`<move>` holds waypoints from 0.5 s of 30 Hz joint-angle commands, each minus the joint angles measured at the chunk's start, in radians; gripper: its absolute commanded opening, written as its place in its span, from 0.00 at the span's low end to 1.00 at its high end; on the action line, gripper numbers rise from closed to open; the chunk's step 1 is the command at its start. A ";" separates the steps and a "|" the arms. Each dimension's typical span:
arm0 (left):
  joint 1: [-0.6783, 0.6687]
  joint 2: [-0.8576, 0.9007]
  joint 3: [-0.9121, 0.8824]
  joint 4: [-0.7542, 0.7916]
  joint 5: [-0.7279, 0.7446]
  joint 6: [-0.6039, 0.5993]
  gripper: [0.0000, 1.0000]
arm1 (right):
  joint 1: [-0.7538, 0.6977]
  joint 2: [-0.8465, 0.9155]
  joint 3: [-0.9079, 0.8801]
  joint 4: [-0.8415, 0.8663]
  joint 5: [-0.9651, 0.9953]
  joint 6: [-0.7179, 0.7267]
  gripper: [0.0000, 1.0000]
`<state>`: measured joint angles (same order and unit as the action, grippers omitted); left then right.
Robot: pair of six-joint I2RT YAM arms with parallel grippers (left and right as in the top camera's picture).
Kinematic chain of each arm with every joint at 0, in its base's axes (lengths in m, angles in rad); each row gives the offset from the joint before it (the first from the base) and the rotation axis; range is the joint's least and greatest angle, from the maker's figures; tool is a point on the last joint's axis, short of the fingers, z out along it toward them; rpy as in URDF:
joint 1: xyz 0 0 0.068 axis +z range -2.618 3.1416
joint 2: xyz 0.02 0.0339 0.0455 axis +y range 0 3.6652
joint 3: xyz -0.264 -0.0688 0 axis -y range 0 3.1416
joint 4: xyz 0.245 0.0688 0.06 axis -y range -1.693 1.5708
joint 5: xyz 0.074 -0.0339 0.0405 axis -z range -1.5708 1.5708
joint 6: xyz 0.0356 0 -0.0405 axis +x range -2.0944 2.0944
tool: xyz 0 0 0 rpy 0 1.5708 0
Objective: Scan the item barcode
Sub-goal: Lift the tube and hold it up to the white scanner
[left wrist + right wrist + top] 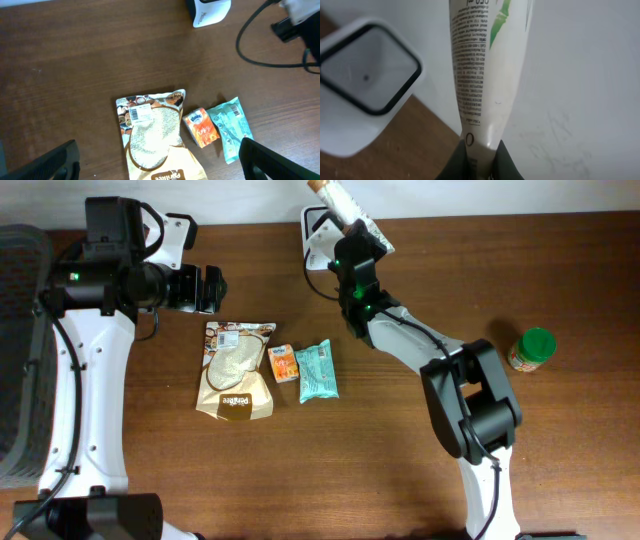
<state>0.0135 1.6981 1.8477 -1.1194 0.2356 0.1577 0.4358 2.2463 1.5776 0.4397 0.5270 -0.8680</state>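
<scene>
1. The table [570, 460] is offering open wood at the front and between the right arm and the green-lidded jar [533, 348].
2. The right gripper [480, 161] is reaching to the far edge, clamping one end of the tube [487, 75], which is held up in the air over the scanner [365, 85].
3. The left gripper [207, 288] is hovering near the snack bag [237, 370], jaws fully apart.

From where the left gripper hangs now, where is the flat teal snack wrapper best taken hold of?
Pinch the flat teal snack wrapper probably at its near end, across the narrow width, from above. It lies flat, and the small orange packet crowds its far half on the left.
</scene>
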 commanded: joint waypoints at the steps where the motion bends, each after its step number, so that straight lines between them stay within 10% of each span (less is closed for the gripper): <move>1: 0.003 0.003 0.003 -0.001 0.003 0.016 0.99 | 0.010 0.036 0.031 0.025 0.010 -0.170 0.04; 15: 0.003 0.003 0.003 -0.001 0.003 0.016 0.99 | 0.010 0.057 0.031 0.055 -0.003 -0.199 0.04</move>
<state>0.0135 1.6981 1.8477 -1.1194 0.2356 0.1577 0.4358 2.3238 1.5776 0.4652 0.5228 -1.0798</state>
